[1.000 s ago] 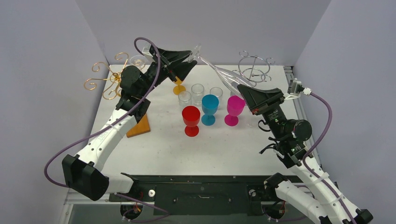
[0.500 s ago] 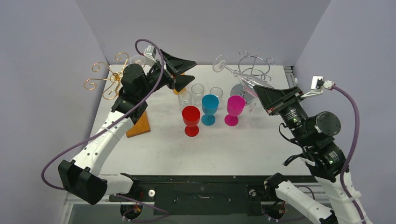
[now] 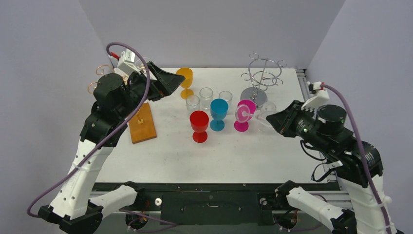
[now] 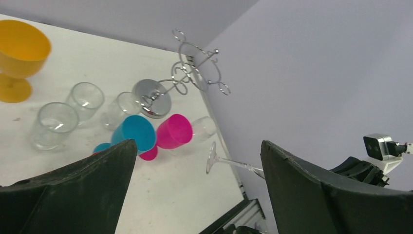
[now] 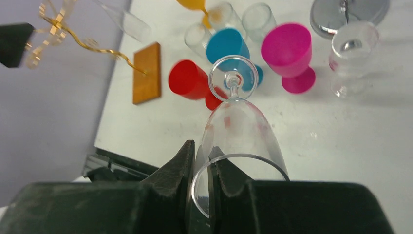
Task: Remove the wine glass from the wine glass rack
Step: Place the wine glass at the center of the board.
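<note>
A clear wine glass (image 5: 238,129) is off the silver wire rack (image 3: 263,73). It is held nearly level above the table, its foot (image 3: 242,114) pointing at the magenta cup. My right gripper (image 5: 200,156) is shut on its rim, one finger inside the bowl and one outside; it sits right of the cups in the top view (image 3: 273,119). The glass stem also shows in the left wrist view (image 4: 229,161). My left gripper (image 3: 170,80) is open and empty at the back left, by the gold rack (image 3: 100,78).
Orange goblet (image 3: 185,78), red cup (image 3: 199,122), blue cup (image 3: 218,109), magenta cup (image 3: 245,111) and clear tumblers (image 3: 206,93) stand mid-table. A clear goblet (image 5: 351,48) stands by the silver rack's base. The gold rack's wooden base (image 3: 142,123) lies at the left.
My right arm has carried the wine glass from beside the silver rack down toward the front right and tipped it level. My left gripper has drawn back left toward the gold rack.
</note>
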### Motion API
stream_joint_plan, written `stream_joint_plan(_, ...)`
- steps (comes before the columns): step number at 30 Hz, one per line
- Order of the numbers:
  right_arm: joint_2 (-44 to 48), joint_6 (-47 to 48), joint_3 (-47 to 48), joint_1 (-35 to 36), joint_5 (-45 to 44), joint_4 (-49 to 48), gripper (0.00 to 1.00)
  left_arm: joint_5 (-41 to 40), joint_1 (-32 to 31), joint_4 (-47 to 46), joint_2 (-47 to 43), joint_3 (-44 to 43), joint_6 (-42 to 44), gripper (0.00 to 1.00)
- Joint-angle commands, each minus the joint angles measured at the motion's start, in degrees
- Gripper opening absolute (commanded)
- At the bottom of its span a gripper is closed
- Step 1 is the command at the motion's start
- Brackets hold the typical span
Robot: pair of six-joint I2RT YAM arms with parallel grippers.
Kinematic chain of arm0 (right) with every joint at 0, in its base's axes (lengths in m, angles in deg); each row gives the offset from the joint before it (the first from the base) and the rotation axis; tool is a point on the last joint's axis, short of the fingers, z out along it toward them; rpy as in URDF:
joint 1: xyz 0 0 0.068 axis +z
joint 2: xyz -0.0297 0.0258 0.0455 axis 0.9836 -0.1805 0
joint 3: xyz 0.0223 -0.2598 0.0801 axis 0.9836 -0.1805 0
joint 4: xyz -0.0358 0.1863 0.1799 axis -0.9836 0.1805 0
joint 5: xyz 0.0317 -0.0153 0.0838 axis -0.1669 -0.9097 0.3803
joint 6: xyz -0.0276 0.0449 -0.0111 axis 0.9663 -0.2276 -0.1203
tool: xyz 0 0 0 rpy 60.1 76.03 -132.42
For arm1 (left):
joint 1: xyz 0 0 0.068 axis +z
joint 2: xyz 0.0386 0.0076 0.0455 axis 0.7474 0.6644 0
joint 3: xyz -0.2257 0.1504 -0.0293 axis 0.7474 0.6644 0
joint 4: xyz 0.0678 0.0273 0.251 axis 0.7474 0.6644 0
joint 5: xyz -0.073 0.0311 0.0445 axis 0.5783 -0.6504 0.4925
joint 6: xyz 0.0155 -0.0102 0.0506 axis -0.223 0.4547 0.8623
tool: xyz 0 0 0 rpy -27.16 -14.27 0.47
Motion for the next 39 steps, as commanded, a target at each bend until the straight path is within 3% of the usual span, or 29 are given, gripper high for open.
stream_joint_plan(1, -3.06, 1.28, -2.33, 3.89, -3.18, 7.29, 0.0, -8.34, 0.16, 8.8, -1.35, -1.91, 10.24, 0.96)
stream_joint_plan(5, -7.59, -0.29, -4.8, 12.12, -10.8, 7.17, 0.0, -10.14, 0.07, 10.28, -2.45, -1.37, 12.06, 0.96)
stream_joint_plan(9, -13.06, 0.07, -6.54, 15.1, -14.47, 5.84, 0.0, -10.34, 0.11, 10.93, -3.6, -1.01, 13.31, 0.96)
stream_joint_plan(22, -27.69, 3.0, -7.82, 16.27, -11.76, -2.02, 0.0, -12.22, 0.21, 13.18, -5.53, -1.65, 16.64, 0.96)
stream_joint_plan(39, -38.81, 6.26, -2.37, 17.4, -9.14, -1.48, 0.0, -11.86, 0.82, 12.57, -4.7, -2.14, 17.81, 0.96)
